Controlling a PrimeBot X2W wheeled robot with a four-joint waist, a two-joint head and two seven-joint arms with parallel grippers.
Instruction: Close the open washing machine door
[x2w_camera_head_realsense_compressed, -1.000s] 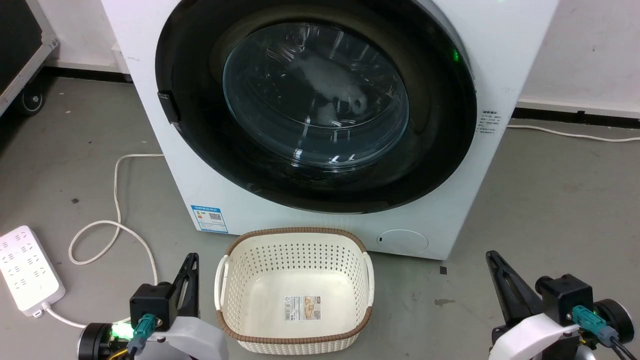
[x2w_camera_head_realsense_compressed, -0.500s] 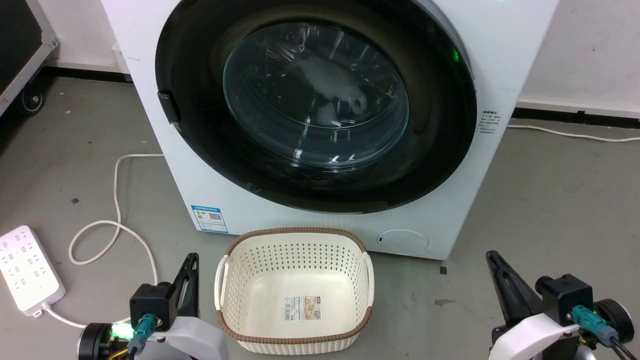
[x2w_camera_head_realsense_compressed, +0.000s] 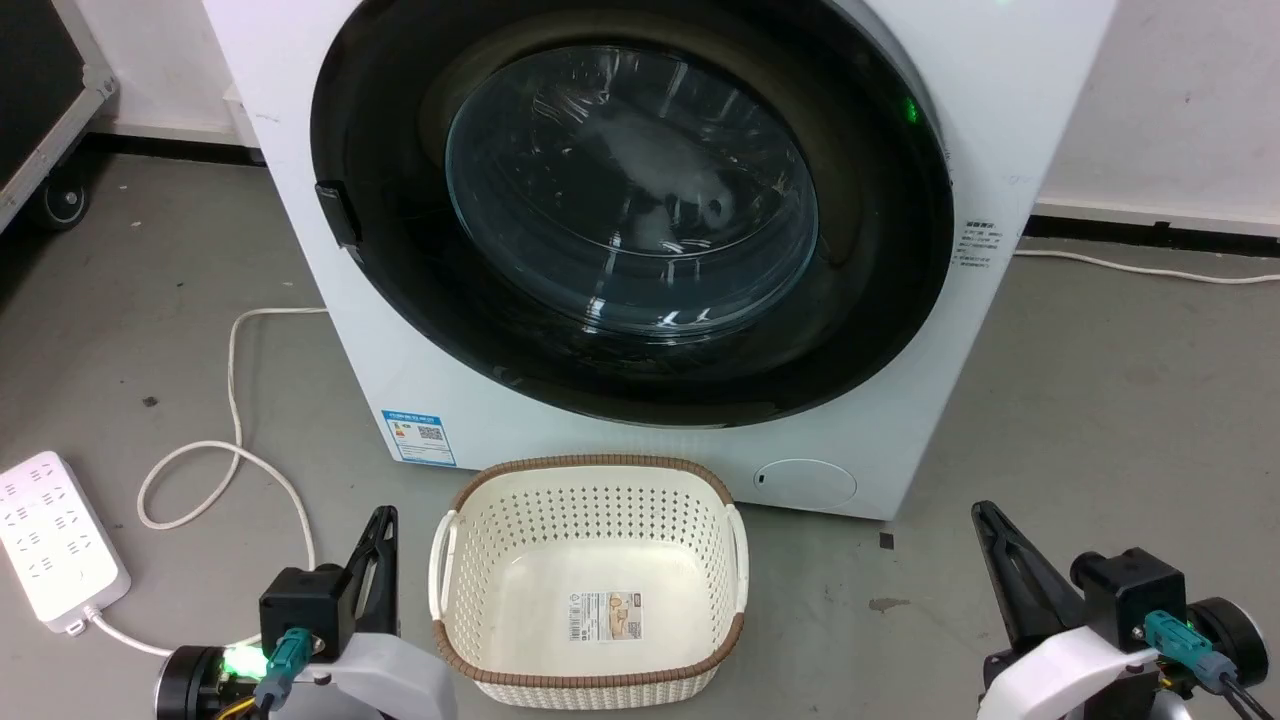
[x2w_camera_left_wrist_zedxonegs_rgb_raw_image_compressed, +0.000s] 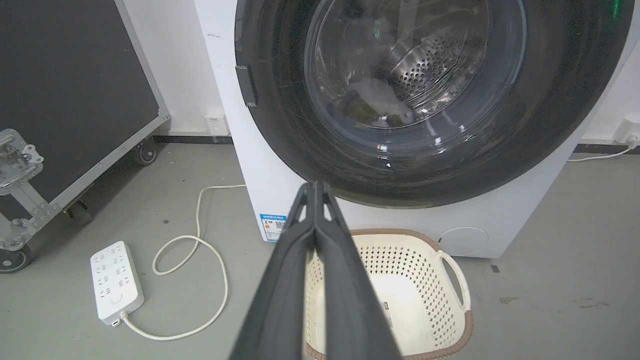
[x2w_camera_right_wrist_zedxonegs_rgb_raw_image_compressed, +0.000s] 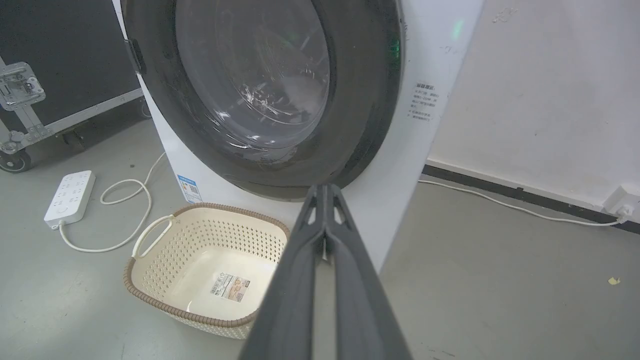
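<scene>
The washing machine door (x2w_camera_head_realsense_compressed: 630, 200) lies flush against the front of the washing machine (x2w_camera_head_realsense_compressed: 350, 340), its black rim ringing the glass bowl and a dark latch tab at 9 o'clock on the rim. In the head view the glass gives mostly glare. The left wrist view looks through it to the perforated steel drum (x2w_camera_left_wrist_zedxonegs_rgb_raw_image_compressed: 430, 65), where something pale lies, perhaps cloth. The right wrist view takes the rim from the side, with no gap visible against the white panel, and also shows a wall socket (x2w_camera_right_wrist_zedxonegs_rgb_raw_image_compressed: 620, 202).

At 6 o'clock from the door a cream basket (x2w_camera_head_realsense_compressed: 590, 465) stands on the floor just beside the machine's foot, between the two arms. The left gripper (x2w_camera_head_realsense_compressed: 383, 520) sits at 7 o'clock and the right gripper (x2w_camera_head_realsense_compressed: 990, 525) at 5 o'clock, each with jaws pressed together on nothing. A power strip (x2w_camera_head_realsense_compressed: 55, 540) lies at 8 o'clock, its cord (x2w_camera_head_realsense_compressed: 235, 380) looping toward the machine.
</scene>
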